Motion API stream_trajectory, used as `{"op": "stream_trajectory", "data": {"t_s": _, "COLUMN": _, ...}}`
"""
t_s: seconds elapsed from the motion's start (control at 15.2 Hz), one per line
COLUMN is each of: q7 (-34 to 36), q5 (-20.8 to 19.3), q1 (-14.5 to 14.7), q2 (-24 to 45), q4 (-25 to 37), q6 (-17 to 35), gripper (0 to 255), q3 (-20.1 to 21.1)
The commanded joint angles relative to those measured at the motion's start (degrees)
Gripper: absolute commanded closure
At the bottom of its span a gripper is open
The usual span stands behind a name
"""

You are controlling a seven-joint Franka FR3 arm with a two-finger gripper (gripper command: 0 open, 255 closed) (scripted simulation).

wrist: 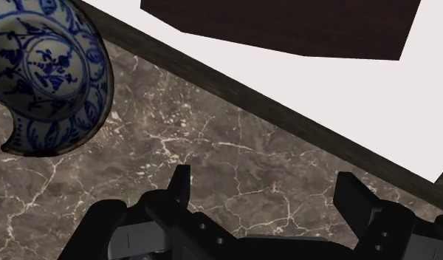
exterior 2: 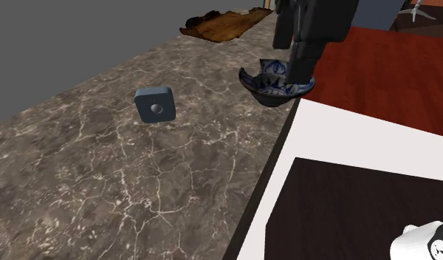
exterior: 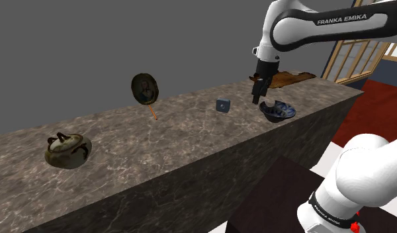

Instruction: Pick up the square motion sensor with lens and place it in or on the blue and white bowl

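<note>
Gripper (wrist: 266, 181) open, empty, beside bowl (wrist: 50, 74); sensor (exterior 2: 155, 104) well apart; risk: a low swing toward it could clip bowl near counter (exterior 2: 102, 170) edge, knocking it off.

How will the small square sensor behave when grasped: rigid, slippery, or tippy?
The sensor looks like a rigid, flat-sided block, so probably firm to grip. Its smooth faces might slip. It seems to stand on edge, so a nudge could topple it.
</note>
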Motion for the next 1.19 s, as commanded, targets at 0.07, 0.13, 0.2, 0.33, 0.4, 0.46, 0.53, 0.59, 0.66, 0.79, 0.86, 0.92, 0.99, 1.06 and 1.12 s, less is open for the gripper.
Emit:
{"op": "stream_trajectory", "data": {"t_s": 0.07, "q7": -2.8, "q5": 0.1, "q1": 0.3, "q2": 6.3, "q4": 2.4, "q6": 3.9, "gripper": 0, "q3": -1.9}}
{"op": "stream_trajectory", "data": {"t_s": 0.13, "q7": -3.8, "q5": 0.3, "q1": 0.4, "q2": 8.5, "q4": 3.5, "q6": 5.0, "gripper": 0, "q3": -2.6}}
{"op": "stream_trajectory", "data": {"t_s": 0.2, "q7": -4.7, "q5": 0.5, "q1": 0.5, "q2": 10.7, "q4": 4.7, "q6": 6.1, "gripper": 0, "q3": -3.2}}
{"op": "stream_trajectory", "data": {"t_s": 0.33, "q7": -6.8, "q5": 1.2, "q1": 0.8, "q2": 15.3, "q4": 7.2, "q6": 7.9, "gripper": 0, "q3": -4.3}}
{"op": "stream_trajectory", "data": {"t_s": 0.4, "q7": -7.8, "q5": 1.7, "q1": 0.9, "q2": 17.5, "q4": 8.6, "q6": 8.8, "gripper": 0, "q3": -4.9}}
{"op": "stream_trajectory", "data": {"t_s": 0.46, "q7": -8.8, "q5": 2.2, "q1": 1.0, "q2": 19.8, "q4": 10.1, "q6": 9.5, "gripper": 0, "q3": -5.4}}
{"op": "stream_trajectory", "data": {"t_s": 0.53, "q7": -9.9, "q5": 2.8, "q1": 1.0, "q2": 22.1, "q4": 11.6, "q6": 10.2, "gripper": 0, "q3": -5.9}}
{"op": "stream_trajectory", "data": {"t_s": 0.59, "q7": -11.0, "q5": 3.4, "q1": 1.1, "q2": 24.5, "q4": 13.2, "q6": 10.8, "gripper": 0, "q3": -6.3}}
{"op": "stream_trajectory", "data": {"t_s": 0.66, "q7": -12.1, "q5": 4.1, "q1": 1.1, "q2": 26.8, "q4": 14.9, "q6": 11.4, "gripper": 0, "q3": -6.7}}
{"op": "stream_trajectory", "data": {"t_s": 0.79, "q7": -14.2, "q5": 5.6, "q1": 1.0, "q2": 31.5, "q4": 18.6, "q6": 12.2, "gripper": 0, "q3": -7.4}}
{"op": "stream_trajectory", "data": {"t_s": 0.86, "q7": -15.3, "q5": 6.4, "q1": 0.9, "q2": 33.9, "q4": 20.5, "q6": 12.4, "gripper": 0, "q3": -7.6}}
{"op": "stream_trajectory", "data": {"t_s": 0.92, "q7": -16.3, "q5": 7.2, "q1": 0.7, "q2": 36.3, "q4": 22.5, "q6": 12.6, "gripper": 0, "q3": -7.8}}
{"op": "stream_trajectory", "data": {"t_s": 0.99, "q7": -17.4, "q5": 8.1, "q1": 0.5, "q2": 38.7, "q4": 24.7, "q6": 12.7, "gripper": 0, "q3": -7.9}}
{"op": "stream_trajectory", "data": {"t_s": 1.06, "q7": -18.4, "q5": 8.9, "q1": 0.2, "q2": 41.1, "q4": 26.9, "q6": 12.7, "gripper": 0, "q3": -8.0}}
{"op": "stream_trajectory", "data": {"t_s": 1.12, "q7": -19.3, "q5": 9.8, "q1": -0.2, "q2": 43.5, "q4": 29.2, "q6": 12.6, "gripper": 0, "q3": -8.0}}
